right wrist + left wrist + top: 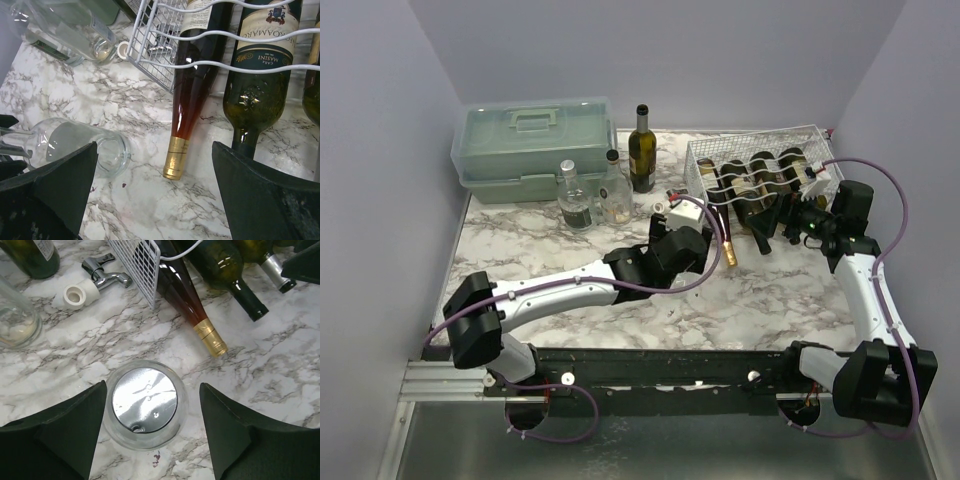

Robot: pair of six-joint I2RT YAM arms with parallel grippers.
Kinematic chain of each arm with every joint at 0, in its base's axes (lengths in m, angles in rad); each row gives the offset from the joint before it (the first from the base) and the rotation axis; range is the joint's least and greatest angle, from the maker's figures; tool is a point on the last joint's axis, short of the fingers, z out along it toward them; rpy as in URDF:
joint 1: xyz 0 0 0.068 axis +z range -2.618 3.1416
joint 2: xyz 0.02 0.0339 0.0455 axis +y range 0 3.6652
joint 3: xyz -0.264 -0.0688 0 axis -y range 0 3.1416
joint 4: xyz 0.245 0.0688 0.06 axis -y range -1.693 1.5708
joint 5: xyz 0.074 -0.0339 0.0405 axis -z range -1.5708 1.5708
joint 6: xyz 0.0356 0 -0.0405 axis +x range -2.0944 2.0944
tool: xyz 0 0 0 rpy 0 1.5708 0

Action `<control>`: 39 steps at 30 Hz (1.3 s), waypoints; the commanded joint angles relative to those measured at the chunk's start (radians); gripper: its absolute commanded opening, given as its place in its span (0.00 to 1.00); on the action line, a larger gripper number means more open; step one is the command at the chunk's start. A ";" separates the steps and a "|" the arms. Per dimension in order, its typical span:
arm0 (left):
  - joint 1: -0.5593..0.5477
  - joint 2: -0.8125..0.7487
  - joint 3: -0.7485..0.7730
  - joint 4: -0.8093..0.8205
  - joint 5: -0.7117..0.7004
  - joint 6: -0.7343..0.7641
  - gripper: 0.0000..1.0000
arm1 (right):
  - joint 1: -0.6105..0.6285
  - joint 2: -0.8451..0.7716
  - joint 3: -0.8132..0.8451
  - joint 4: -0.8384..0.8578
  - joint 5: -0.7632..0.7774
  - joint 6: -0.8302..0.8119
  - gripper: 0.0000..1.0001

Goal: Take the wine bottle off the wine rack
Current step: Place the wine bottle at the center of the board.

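Jaws wide and empty, the right gripper (154,146) hangs just outside the wine rack (150,55) over the amber wine bottle (194,95), which lies in the rack's end cradle with its gold-capped neck (175,157) poking out; best to pinch that neck and draw it straight away from the rack, sparing the green bottle (256,95) alongside.

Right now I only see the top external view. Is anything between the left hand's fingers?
Observer: Yes. The left wrist view shows a clear round glass vessel, seen end-on, between the fingers of the left hand.
Operator: And what is the right hand doing?
Observer: The right hand is open and empty. It faces the amber glass bottle with the gold foil cap, whose neck pokes out of the white wire-mesh wine rack.
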 commanded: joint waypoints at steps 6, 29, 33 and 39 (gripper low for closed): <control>-0.020 0.083 0.065 -0.041 -0.213 0.051 0.60 | -0.005 0.015 0.008 -0.001 -0.026 -0.021 0.99; -0.022 -0.022 -0.015 0.008 -0.226 0.089 0.00 | -0.004 0.011 0.012 -0.008 -0.020 -0.030 0.99; -0.021 -0.069 -0.043 0.017 -0.259 0.128 0.00 | -0.005 0.010 0.012 -0.008 -0.021 -0.031 0.99; -0.003 -0.145 -0.094 0.029 -0.300 0.170 0.00 | -0.005 0.008 0.012 -0.010 -0.017 -0.034 0.99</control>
